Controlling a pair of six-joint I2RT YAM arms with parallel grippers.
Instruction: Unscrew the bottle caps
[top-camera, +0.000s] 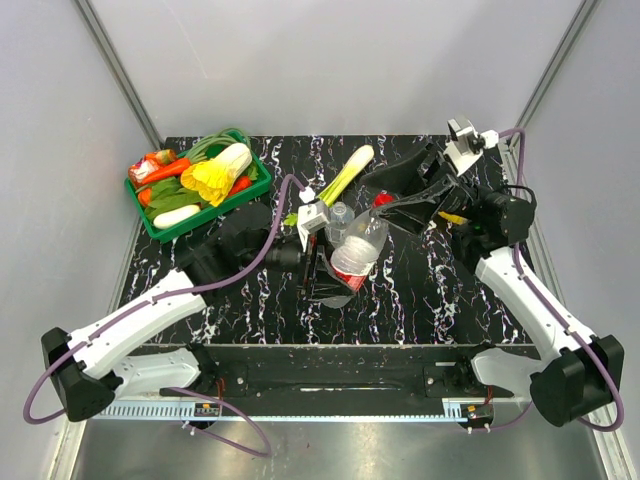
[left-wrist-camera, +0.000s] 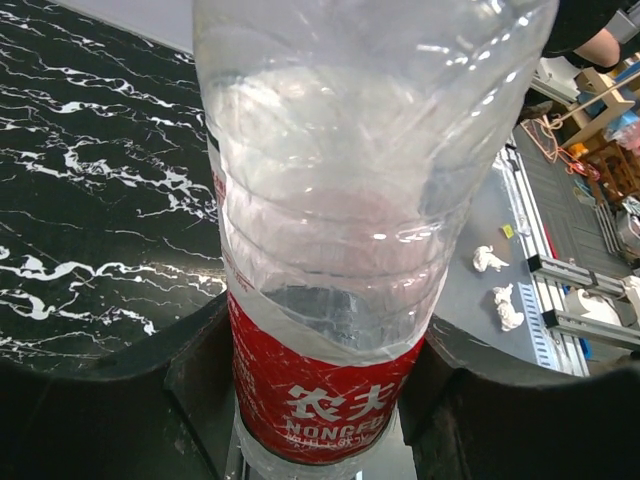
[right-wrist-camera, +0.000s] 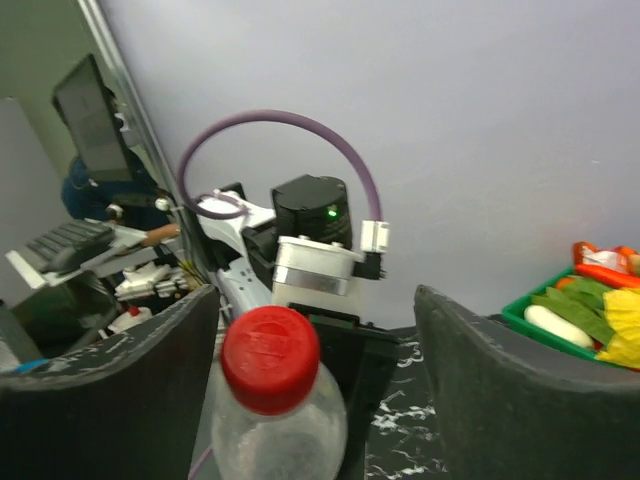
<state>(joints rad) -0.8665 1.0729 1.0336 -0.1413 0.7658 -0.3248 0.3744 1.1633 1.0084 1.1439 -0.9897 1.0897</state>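
My left arm (top-camera: 150, 310) stretched high over mid-desk (top-camera: 430, 290), jaws clamped on the red-label bottle (left-wrist-camera: 340, 250) at its label, neck tilted rightward. My right arm (top-camera: 520, 290) bent inward, jaws wide either side of the red cap (right-wrist-camera: 270, 360).

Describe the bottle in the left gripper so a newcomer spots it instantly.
Above the black marbled table, look at the centre, right of the green vegetable tray. The left gripper clamps a clear bottle there, tilted off upright. Its red label and red cap mark it out; nothing beside it carries either.
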